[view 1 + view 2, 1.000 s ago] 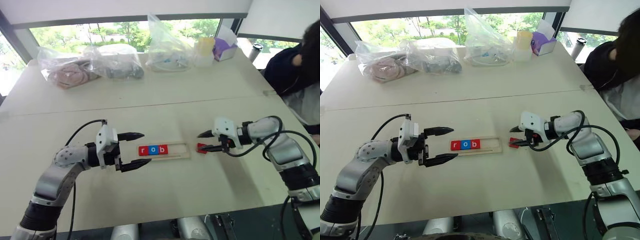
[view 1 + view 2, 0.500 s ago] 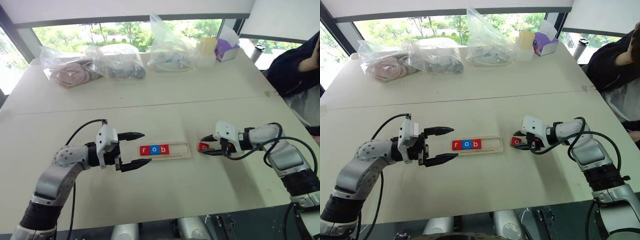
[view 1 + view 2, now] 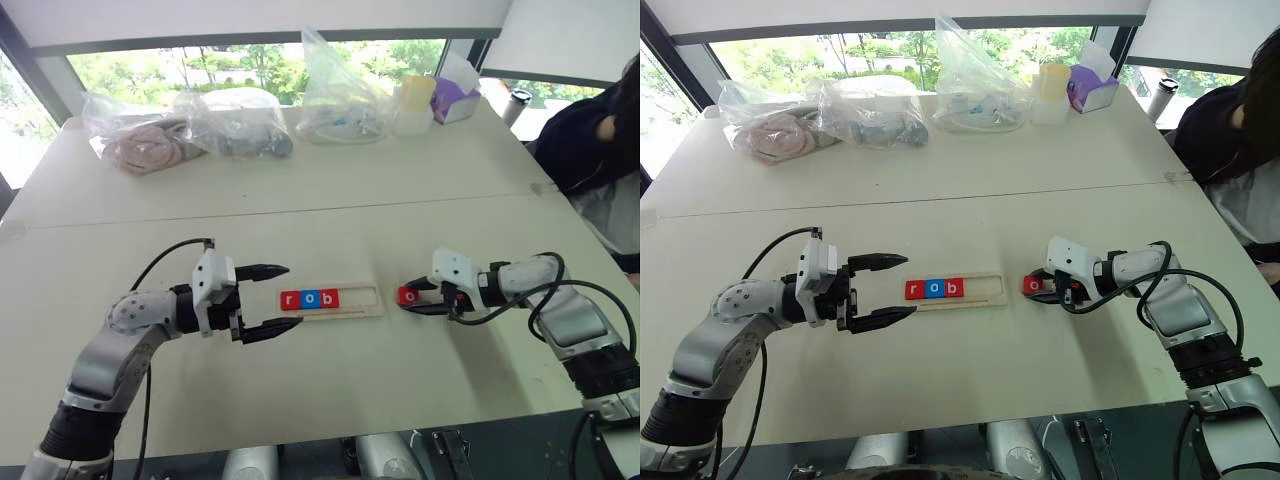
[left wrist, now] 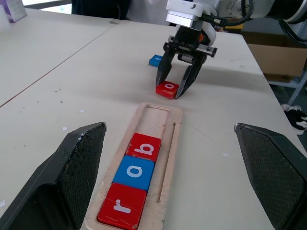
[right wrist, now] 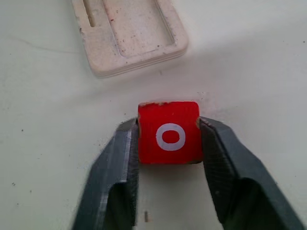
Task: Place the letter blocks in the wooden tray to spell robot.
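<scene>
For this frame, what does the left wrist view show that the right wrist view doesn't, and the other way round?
Left wrist view alone: the three blocks r, o, b seated in the wooden tray, the left gripper open around the tray's near end, a blue block on the table behind the right gripper, and a person's dark clothing at the far edge.

Right wrist view alone: a close look at the fingers pressed against both sides of the red o block.

Both: that red o block on the table, the right gripper closed on it, and the tray's empty end.
</scene>
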Action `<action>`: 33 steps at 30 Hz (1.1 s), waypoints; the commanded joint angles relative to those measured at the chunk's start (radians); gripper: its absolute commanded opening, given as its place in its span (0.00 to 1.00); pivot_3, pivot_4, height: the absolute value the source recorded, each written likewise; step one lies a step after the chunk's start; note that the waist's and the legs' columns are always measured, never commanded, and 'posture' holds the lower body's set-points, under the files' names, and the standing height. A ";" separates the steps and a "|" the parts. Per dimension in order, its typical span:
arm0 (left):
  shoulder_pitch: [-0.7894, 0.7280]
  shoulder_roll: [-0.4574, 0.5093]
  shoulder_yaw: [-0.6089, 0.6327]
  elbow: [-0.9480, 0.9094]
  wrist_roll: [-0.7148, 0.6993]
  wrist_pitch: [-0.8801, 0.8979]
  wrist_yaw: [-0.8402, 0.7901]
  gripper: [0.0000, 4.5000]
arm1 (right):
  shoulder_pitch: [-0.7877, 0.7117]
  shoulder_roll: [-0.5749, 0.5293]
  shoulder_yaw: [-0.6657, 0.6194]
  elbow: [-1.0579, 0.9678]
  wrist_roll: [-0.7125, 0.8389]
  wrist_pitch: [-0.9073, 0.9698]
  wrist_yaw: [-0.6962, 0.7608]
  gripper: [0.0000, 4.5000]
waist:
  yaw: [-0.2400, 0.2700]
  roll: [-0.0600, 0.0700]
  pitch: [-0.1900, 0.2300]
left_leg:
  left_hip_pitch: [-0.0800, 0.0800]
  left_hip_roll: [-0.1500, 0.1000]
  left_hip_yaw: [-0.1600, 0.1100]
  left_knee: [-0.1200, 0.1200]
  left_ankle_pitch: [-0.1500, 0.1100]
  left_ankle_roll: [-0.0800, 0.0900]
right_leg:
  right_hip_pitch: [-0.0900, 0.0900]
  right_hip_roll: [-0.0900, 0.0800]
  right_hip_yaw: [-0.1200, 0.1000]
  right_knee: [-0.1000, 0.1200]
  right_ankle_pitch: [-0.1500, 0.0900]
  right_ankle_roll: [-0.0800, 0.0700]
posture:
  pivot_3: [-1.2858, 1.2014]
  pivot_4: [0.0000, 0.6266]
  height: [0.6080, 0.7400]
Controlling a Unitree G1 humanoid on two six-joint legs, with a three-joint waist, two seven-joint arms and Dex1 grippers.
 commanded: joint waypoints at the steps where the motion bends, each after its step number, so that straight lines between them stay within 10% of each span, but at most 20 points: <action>1: -0.018 -0.002 0.004 -0.009 0.000 -0.019 -0.003 1.00 | -0.011 -0.008 -0.022 -0.040 -0.005 -0.002 -0.015 0.26 | 0.000 0.000 0.000 | 0.000 0.000 0.000 0.000 0.000 0.000 | 0.000 0.000 0.000 0.000 0.000 0.000 | 0.52 0.24 1.00; 33: 0.023 0.028 0.008 -0.070 -0.007 -0.004 0.011 1.00 | -0.247 0.225 0.189 0.049 -0.083 -0.050 0.057 0.26 | 0.000 0.000 0.000 | 0.000 0.000 0.000 0.001 0.000 0.000 | 0.000 0.000 0.000 0.002 0.000 0.000 | 0.52 0.24 1.00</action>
